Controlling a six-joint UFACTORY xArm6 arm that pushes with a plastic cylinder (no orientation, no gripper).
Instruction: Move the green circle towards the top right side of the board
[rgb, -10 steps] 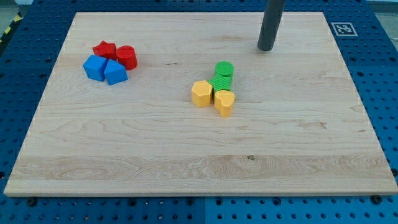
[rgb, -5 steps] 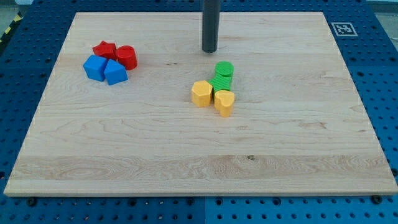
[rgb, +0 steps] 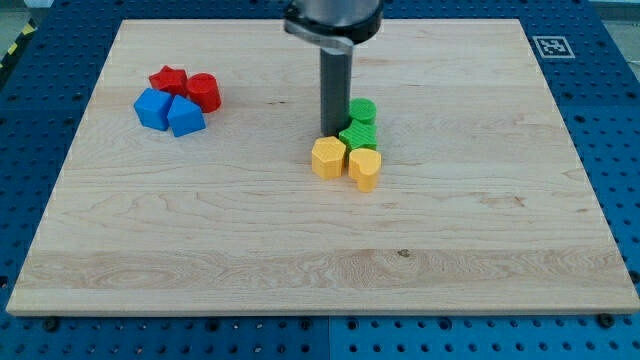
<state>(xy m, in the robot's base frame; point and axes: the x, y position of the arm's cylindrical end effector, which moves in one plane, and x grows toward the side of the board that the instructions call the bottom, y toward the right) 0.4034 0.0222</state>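
The green circle (rgb: 362, 110) sits near the middle of the board (rgb: 500, 230), touching another green block (rgb: 357, 136) just below it, so the way to the upper right of the frame is not yet made. My tip (rgb: 332, 131) stands just at the circle's left side, above the yellow hexagon (rgb: 328, 157); a yellow heart-like block (rgb: 364, 167) lies beside it. I carry no pincer, only a rod. A square black-and-white marker (rgb: 552, 46) shows at the upper right; I read no writing.

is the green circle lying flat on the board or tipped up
Flat, as far as shows: the green circle has its round face up on the board. My tip stands just to its left, hiding its left edge.
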